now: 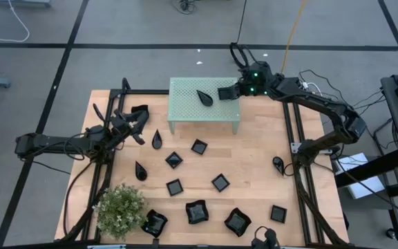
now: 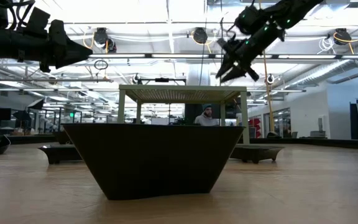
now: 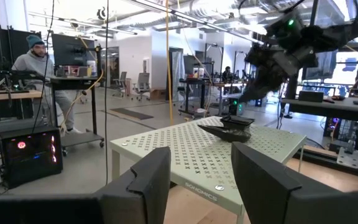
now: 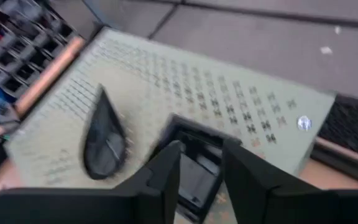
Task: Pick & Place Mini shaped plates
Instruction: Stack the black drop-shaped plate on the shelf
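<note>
Two mini shaped plates lie on the mint-green stand (image 1: 185, 111): a black teardrop plate (image 1: 204, 97) (image 4: 104, 140) and a small square plate (image 1: 226, 92) (image 4: 194, 158), both resting flat on its perforated top. My right gripper (image 1: 236, 90) (image 4: 201, 168) (image 2: 230, 67) hovers open just above the square plate, at the stand's far right corner, fingers on either side of it without touching. My left gripper (image 1: 140, 119) (image 3: 197, 180) waits open and empty, raised over the table's left side and facing the stand. Several more black plates lie on the wooden table (image 1: 254, 159).
Teardrop plates (image 1: 157, 140) (image 1: 140, 171) (image 1: 278, 164), small squares (image 1: 199, 146) (image 1: 174, 160) (image 1: 220, 182) and wavy-edged ones (image 1: 197, 211) (image 1: 237, 221) are scattered over the table's middle and near side. A green bushy plant (image 1: 121, 207) stands at the near left corner. People sit in the room beyond.
</note>
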Controlling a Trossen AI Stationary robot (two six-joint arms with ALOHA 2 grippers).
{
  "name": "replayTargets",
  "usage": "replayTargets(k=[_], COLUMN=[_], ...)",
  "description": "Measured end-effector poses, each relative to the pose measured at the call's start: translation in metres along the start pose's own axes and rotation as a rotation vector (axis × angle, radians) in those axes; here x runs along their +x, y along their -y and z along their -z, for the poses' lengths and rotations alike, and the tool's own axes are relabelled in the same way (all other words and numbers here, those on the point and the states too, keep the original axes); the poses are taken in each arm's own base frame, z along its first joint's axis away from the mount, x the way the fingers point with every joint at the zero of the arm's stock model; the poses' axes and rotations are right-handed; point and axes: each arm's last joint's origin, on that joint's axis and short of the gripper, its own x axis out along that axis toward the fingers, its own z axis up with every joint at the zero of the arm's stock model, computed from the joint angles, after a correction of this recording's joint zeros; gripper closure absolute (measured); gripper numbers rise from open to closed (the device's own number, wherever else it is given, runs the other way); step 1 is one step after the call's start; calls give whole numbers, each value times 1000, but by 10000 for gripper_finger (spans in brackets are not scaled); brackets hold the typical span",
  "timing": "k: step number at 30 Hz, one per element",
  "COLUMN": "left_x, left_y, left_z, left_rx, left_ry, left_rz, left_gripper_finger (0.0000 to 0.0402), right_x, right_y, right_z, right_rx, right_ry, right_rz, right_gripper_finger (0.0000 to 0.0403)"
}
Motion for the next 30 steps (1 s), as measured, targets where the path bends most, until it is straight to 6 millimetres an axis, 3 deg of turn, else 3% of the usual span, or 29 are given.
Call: replayTargets(k=[6,11,15,19,25,27,30], left_x=[0,0,0,0,0,0,0], left_y=[0,0,0,0,0,0,0], left_z=[0,0,0,0,0,0,0], left_rx=[0,0,0,0,0,0,0], left_ry=[0,0,0,0,0,0,0], left_rz=[0,0,0,0,0,0,-1], left_gripper_finger=[229,229,229,229,229,229,229], right_x=[-44,-80,-100,-114,-117,-112,-101], right_y=[-21,-44,-55,-58,-57,-55,-46], right_z=[1,40,75,101,126,138,159], right_rx=[-26,-9,7,-102,-413,-415,-251], right_ry=[-20,-303,-561,-736,-891,-938,-1043], right_rz=[-139,-178,-86,60,110,135,231], right_gripper_finger=[278,283,284,284,284,284,284])
